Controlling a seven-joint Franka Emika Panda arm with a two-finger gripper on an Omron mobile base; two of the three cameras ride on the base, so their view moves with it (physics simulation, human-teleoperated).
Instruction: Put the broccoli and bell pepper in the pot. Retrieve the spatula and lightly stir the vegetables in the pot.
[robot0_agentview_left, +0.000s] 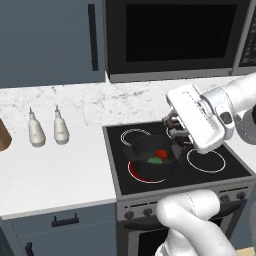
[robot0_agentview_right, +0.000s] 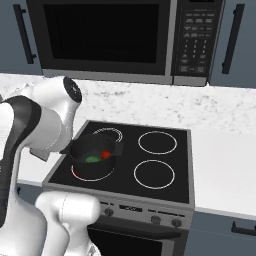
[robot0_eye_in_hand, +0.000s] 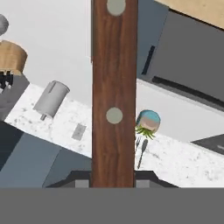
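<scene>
The black pot (robot0_agentview_left: 149, 156) stands on the stove's front left burner, and in the right base view the pot (robot0_agentview_right: 85, 150) shows beside my arm. Inside it lie the green broccoli (robot0_agentview_left: 154, 160) and the red bell pepper (robot0_agentview_left: 161, 153), touching each other; from the right they show as broccoli (robot0_agentview_right: 92, 159) and bell pepper (robot0_agentview_right: 105, 155). My gripper (robot0_agentview_left: 173, 129) hangs just above the pot's right rim. In the hand view the gripper (robot0_eye_in_hand: 113, 180) is shut on the spatula (robot0_eye_in_hand: 113, 87), whose brown wooden handle runs straight up between the fingertips. Its blade is hidden.
Two white squeeze bottles (robot0_agentview_left: 36, 129) (robot0_agentview_left: 61, 127) stand on the counter left of the stove (robot0_agentview_left: 220, 172). A wooden object (robot0_agentview_left: 2, 136) sits at the far left edge. A black microwave (robot0_agentview_right: 105, 35) hangs above the burners. In the left base view my white arm (robot0_agentview_right: 45, 125) covers part of the stove's right side.
</scene>
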